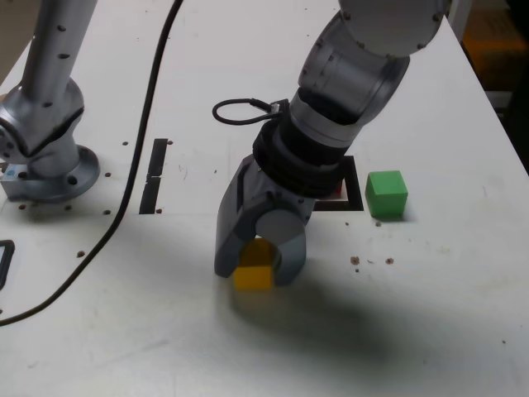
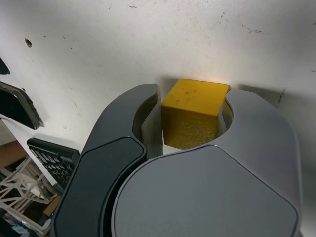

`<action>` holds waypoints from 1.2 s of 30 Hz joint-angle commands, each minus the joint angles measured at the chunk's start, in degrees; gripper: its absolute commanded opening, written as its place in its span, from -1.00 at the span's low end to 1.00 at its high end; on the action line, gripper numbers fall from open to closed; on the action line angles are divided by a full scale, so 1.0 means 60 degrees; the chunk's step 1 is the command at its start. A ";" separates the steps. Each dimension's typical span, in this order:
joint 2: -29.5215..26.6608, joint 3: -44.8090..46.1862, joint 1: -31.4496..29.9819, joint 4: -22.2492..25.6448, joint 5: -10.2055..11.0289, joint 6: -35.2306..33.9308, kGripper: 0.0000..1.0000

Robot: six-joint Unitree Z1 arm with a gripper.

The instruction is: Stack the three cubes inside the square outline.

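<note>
Wrist view: yellow cube sits square, upright between closed jaws.

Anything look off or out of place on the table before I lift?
Nothing stands out. The end effector sits squarely around the yellow cube, the green cube stands upright beside the square outline, and the red cube is mostly hidden behind the arm.

Yellow cube; green cube; black square outline; grey tool; white table.
</note>
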 commanded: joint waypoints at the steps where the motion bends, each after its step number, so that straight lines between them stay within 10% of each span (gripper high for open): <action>1: -0.0010 0.0017 -0.0010 -0.0035 0.0025 0.0023 -0.43; 22: -0.2262 -0.0149 -0.0002 0.2161 0.1361 -0.2112 -0.52; 36: -0.1368 -0.2609 0.0828 0.3272 0.2123 -0.1354 -0.52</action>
